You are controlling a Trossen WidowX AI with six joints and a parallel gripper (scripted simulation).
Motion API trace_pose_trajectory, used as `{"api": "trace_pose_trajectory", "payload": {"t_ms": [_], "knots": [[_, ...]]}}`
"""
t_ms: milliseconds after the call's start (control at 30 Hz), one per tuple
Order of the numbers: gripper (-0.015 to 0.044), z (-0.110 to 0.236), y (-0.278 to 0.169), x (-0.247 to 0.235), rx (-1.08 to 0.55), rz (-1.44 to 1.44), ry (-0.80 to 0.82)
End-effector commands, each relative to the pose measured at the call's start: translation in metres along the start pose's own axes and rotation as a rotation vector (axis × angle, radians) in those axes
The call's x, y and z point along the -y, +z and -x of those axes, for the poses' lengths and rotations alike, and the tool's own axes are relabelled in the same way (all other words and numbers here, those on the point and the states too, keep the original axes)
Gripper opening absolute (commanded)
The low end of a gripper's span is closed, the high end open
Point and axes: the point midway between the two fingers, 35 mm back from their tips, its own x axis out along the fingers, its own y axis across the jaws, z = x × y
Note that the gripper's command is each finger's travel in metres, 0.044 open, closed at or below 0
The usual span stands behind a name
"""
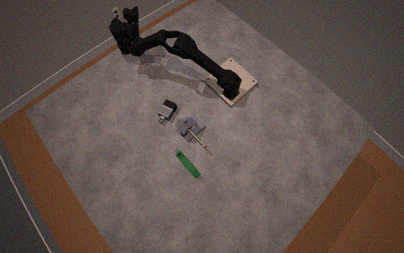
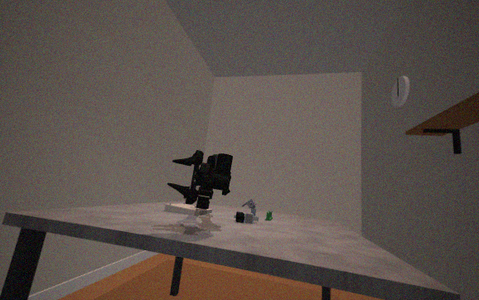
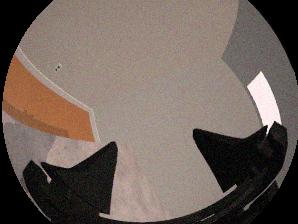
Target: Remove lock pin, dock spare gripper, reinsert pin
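Observation:
My gripper [image 1: 121, 17] [image 2: 171, 172] [image 3: 155, 140] is open with nothing between its fingers, raised at the arm's far end, away from the parts. The grey mount [image 1: 196, 128] [image 2: 252, 206] stands on the table. The lock pin [image 1: 198, 138], a thin pale rod with a red end, sits in the mount and sticks out toward the lower right in the top view. The spare gripper [image 1: 167, 110] [image 2: 249, 218], a grey block with a dark end and a small holed spigot, lies apart from the mount. Neither part shows in the wrist view.
A long green piece [image 1: 189, 165] [image 2: 268, 215] lies near the mount, beyond the pin's side. The arm's base stands on a cream plate [image 1: 247, 80] [image 2: 174, 208]. The wrist view shows wall, floor and some tabletop [image 3: 132, 187].

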Motion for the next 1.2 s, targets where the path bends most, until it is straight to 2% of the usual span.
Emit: {"api": "trace_pose_trajectory", "payload": {"t_ms": [0, 100, 367, 667, 900, 1167], "knots": [[0.0374, 0.001, 0.001, 0.0, 0.004, 0.002, 0.002], [0.03, 0.015, 0.011, -0.002, 0.067, 0.033, 0.027], [0.03, 0.085, 0.046, -0.008, 0.317, 0.165, 0.136], [0.03, 0.237, 0.062, 0.003, 0.74, 0.42, 0.315], [0.03, 0.352, 0.03, 0.018, 1.06, 0.636, 0.451], [0.03, 0.459, -0.051, 0.043, 1.396, 0.908, 0.599]]}}
